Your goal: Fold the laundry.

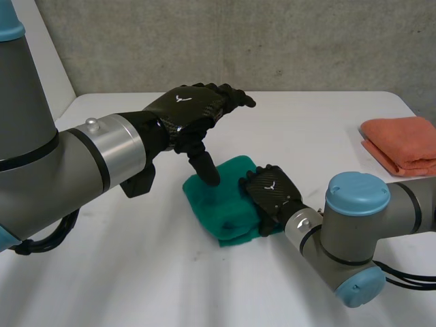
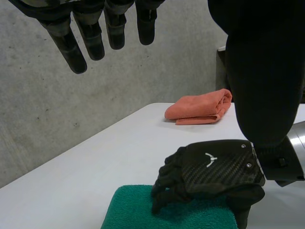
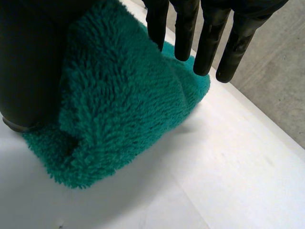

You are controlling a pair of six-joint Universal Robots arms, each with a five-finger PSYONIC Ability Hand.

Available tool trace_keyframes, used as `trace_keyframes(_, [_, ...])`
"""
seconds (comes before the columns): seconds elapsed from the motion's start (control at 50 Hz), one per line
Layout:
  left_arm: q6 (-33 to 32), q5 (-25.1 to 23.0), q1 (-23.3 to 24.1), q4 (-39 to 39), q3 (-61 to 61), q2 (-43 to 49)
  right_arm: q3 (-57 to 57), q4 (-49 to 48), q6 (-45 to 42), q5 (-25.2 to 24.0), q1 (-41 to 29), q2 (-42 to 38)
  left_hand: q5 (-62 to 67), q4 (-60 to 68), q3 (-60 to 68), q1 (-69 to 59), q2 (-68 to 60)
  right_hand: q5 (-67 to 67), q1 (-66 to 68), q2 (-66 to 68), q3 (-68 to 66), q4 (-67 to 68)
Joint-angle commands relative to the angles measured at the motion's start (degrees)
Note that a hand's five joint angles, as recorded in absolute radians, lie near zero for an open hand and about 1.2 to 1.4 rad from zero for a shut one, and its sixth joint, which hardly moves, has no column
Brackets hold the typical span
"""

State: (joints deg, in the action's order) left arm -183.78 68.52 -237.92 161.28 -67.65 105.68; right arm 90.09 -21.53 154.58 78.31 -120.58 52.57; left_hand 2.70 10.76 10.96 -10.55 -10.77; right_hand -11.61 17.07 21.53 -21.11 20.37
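Green towel (image 3: pixel 119 109), folded mid-table, is pressed by the right hand (image 1: pixel 271 193), fingers loose, nothing gripped, left hand (image 1: pixel 184 109) held open above; fold could be sprung open if released unevenly.

The left arm (image 1: pixel 41 163) is showing as a thick grey cylinder crossed by a thin black band, and it is ending in a polished silver wrist ring (image 1: pixel 112 153) carrying a small round stud; just ahead of that ring the black left hand (image 1: pixel 187 109) is displaying a glossy carbon-fibre back plate with a small white winged emblem (image 1: pixel 180 99), its slim dark fingers (image 2: pixel 95 36) tapering to rounded tips; opposite that ring the right hand (image 2: pixel 214 167) is wearing the same weave, emblem and tiny plate screws (image 2: pixel 248 165); behind it the right arm (image 1: pixel 415 204) is bulging into a grey joint topped by a rounded light-blue cap (image 1: pixel 356 193).
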Motion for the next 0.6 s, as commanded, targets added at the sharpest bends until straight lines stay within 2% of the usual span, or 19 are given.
trace_keyframes(0.02, [0.0, -0.05, 0.0, 0.0, -0.21, 0.05, 1.75, 0.08, 0.46, 0.0, 0.08, 3.24, 0.21, 2.15, 1.94, -2.36, -2.13, -3.95, 8.49, 4.03, -4.45, 5.19])
trace_keyframes(0.6, [0.0, -0.05, -0.17, 0.0, -0.21, 0.05, -2.38, -0.44, -0.33, -0.08, -0.36, -1.68, 0.21, 2.15, 1.94, -2.36, -2.13, -9.5, 14.04, 9.58, -10.0, 10.74])
